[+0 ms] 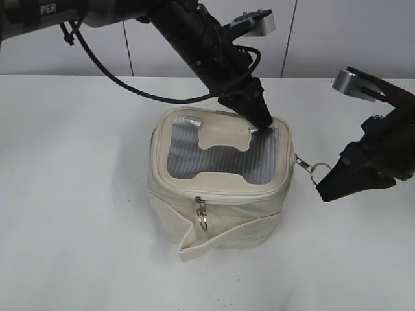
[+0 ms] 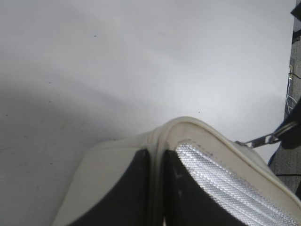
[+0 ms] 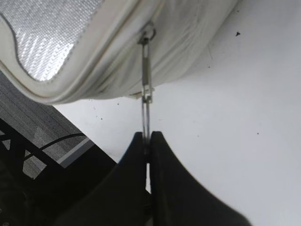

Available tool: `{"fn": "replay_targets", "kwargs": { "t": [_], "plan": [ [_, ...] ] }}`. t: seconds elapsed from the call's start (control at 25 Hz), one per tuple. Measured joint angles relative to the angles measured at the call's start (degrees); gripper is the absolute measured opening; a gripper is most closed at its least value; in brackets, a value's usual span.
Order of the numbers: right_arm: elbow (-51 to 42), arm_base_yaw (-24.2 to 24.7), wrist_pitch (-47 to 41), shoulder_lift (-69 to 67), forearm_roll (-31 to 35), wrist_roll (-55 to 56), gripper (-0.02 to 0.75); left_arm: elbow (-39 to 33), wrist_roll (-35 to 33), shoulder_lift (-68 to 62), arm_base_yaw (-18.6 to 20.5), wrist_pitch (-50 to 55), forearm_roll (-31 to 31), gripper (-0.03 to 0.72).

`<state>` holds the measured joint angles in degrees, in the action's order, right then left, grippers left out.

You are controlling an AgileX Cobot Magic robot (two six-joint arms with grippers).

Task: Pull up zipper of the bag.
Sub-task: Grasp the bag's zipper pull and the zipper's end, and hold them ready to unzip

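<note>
The cream-white bag (image 1: pixel 220 217) stands in the middle of the table, its grey mesh lid window (image 1: pixel 188 155) facing up. The zipper track (image 1: pixel 224 195) runs round the lid rim. My left gripper (image 1: pixel 262 121) is at the lid's far right corner, and in the left wrist view the jaws (image 2: pixel 156 153) are shut on the lid rim (image 2: pixel 188 126). My right gripper (image 1: pixel 322 189) is just right of the bag. In the right wrist view it (image 3: pixel 146 136) is shut on the wire ring of a silver zipper pull (image 3: pixel 146 70), which is stretched taut. A second pull (image 1: pixel 201 214) hangs at the front.
The bag's loose strap flap (image 1: pixel 224 236) lies at its front. The white table (image 1: pixel 71 194) runs out on all sides, with wall panels behind it. A black cable (image 1: pixel 130 84) hangs from the left arm. In the right wrist view the table edge (image 3: pixel 77 150) and dark floor lie on the left.
</note>
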<state>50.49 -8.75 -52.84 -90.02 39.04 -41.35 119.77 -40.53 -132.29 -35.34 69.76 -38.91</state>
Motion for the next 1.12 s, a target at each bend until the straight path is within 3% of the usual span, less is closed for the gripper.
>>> {"fn": "replay_targets", "kwargs": {
  "t": [0.36, 0.6, 0.76, 1.12],
  "plan": [
    [-4.5, -7.2, -0.4, 5.5, -1.6, 4.8, 0.005, 0.0, 0.5, 0.0, -0.2, 0.5, -0.3, 0.054],
    [-5.1, -17.4, 1.1, 6.0, -2.2, 8.8, 0.005, 0.0, 2.5, 0.0, -0.2, 0.5, -0.2, 0.054],
    [-5.0, -23.9, 6.5, 6.0, 1.3, 9.4, 0.005, 0.0, 3.5, 0.0, -0.2, 0.5, -0.2, 0.053],
    [4.8, -32.6, 12.1, -1.9, 5.6, 9.9, 0.005, 0.0, 3.7, 0.0, -0.2, 0.6, 0.1, 0.053]
  ]
}}
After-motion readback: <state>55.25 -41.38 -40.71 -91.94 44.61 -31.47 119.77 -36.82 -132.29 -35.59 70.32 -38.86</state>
